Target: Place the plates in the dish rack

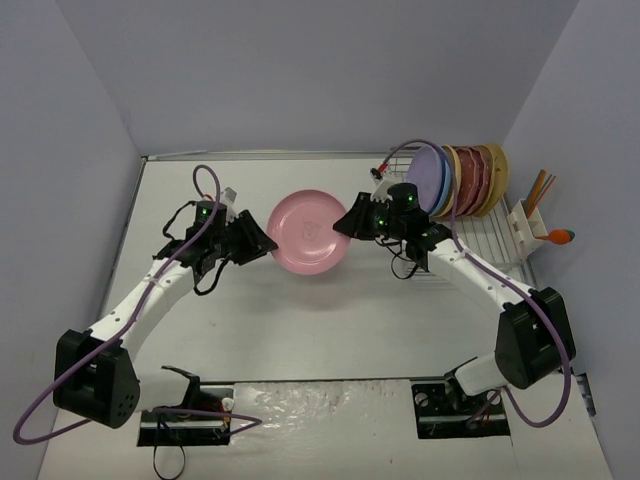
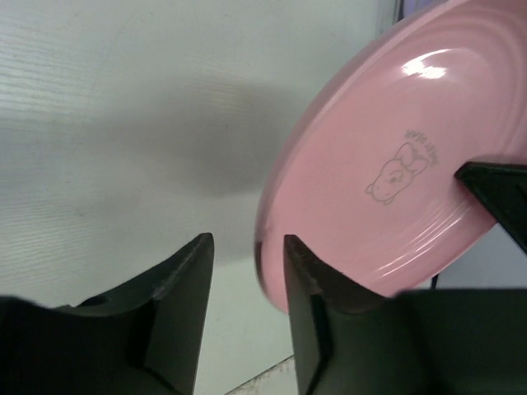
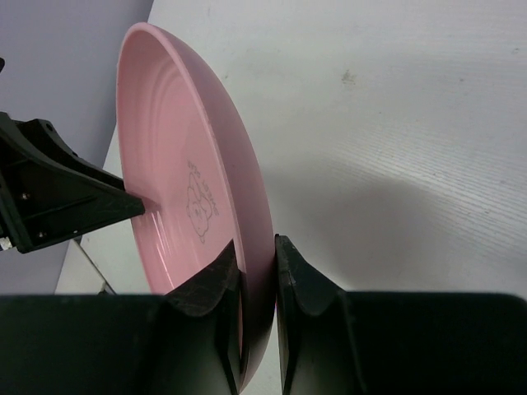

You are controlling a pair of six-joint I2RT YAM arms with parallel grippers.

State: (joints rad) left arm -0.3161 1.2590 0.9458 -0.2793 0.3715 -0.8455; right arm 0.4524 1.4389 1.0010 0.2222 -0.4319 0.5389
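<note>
Round pink plate [image 1: 308, 231] held midair, centre: right gripper [image 3: 257, 247] clamps right rim; left gripper [image 2: 247, 251] jaws parted at left rim. Likely handover toward silver wire dish rack [image 1: 488, 238], far right.

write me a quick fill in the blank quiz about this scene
1. The plate in the air between the arms is ____ in colour.
2. The right claw is shut on its rim, while the left claw is ____.
3. The dish rack, with other plates standing in it, sits by the ____ arm.
Missing words: pink; open; right.
</note>
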